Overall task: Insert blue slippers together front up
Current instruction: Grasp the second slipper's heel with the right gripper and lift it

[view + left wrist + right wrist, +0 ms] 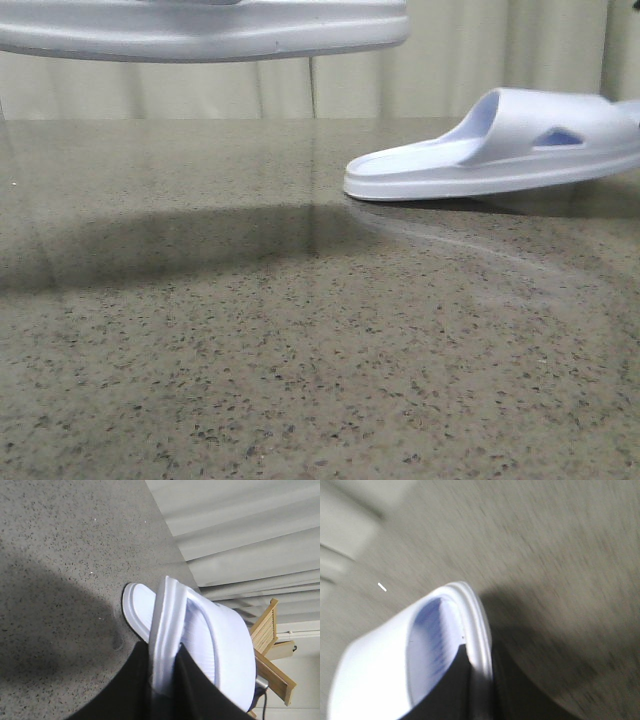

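Fingers, left [162,680]: clamped on one slipper's [200,635] side rim, low, toe down at table [300,350]. Fingers, right [477,680]: gripping second slipper [510,150] edge, lifted above table.

You find no text, label, brand, number or sign that can be read in any of the three views. Neither pale slipper [520,140] shows a mark you can make out, the speckled table [300,350] bears none, and the right wrist view is too blurred for you to read anything there.
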